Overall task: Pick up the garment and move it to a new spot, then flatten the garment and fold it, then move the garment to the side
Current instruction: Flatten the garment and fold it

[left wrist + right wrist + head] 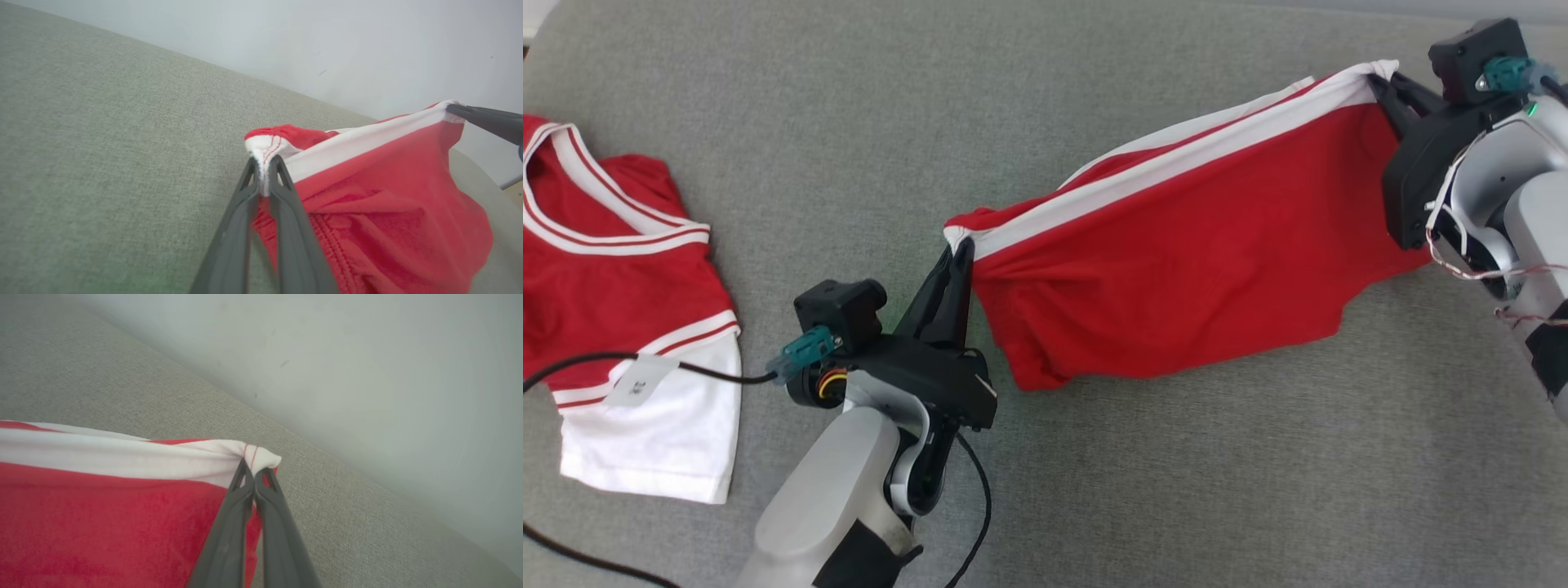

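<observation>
The garment (pixel 1176 245) is red with a white band along its top edge, and it hangs stretched between my two grippers above the grey surface. My left gripper (pixel 961 245) is shut on its left corner, seen close in the left wrist view where the gripper (pixel 264 161) pinches the white hem of the garment (pixel 388 196). My right gripper (pixel 1380 80) is shut on the right corner; in the right wrist view the gripper (pixel 254 470) clamps the white edge of the garment (pixel 102 522). The lower part sags toward the surface.
A second red and white shirt (pixel 613 286) lies flat at the left edge of the grey fabric surface (pixel 1094 490). A black cable (pixel 572 363) crosses it. A pale wall (pixel 327 41) rises behind the surface.
</observation>
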